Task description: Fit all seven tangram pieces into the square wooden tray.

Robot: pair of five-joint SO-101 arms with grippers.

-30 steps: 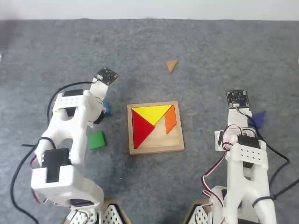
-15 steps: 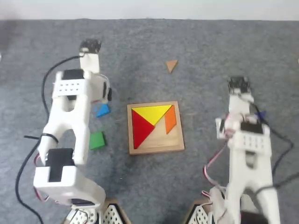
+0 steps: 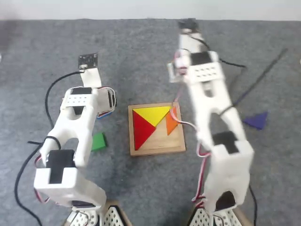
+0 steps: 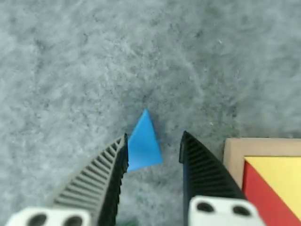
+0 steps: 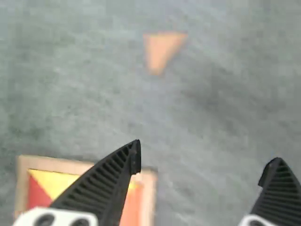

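My left pincer (image 4: 154,136) stands spread over the grey worktop (image 3: 141,56), and the blue triangle (image 4: 143,143) lies flat between its two ribbed fingers, closer to one than to the other; I cannot tell whether that finger touches it. The piece lies just off one corner of the square wooden tray (image 3: 157,146), which sits in the middle of the worktop. In the tray the yellow triangle (image 3: 153,114) lies along the far side, the red triangle (image 3: 141,129) along the left side with its edge against the yellow one, and the orange piece (image 3: 171,121) leans against the right side; the near right part of the tray floor is bare wood. My right pincer (image 5: 207,150) is spread wide and pinches nothing; it hangs above the far side of the tray, and the tan triangle (image 5: 161,47) lies apart from it, nearer the worktop's far edge. The green piece (image 3: 98,141) rests left of the tray, beside my left arm. The purple triangle (image 3: 257,120) lies well apart, toward the right edge.
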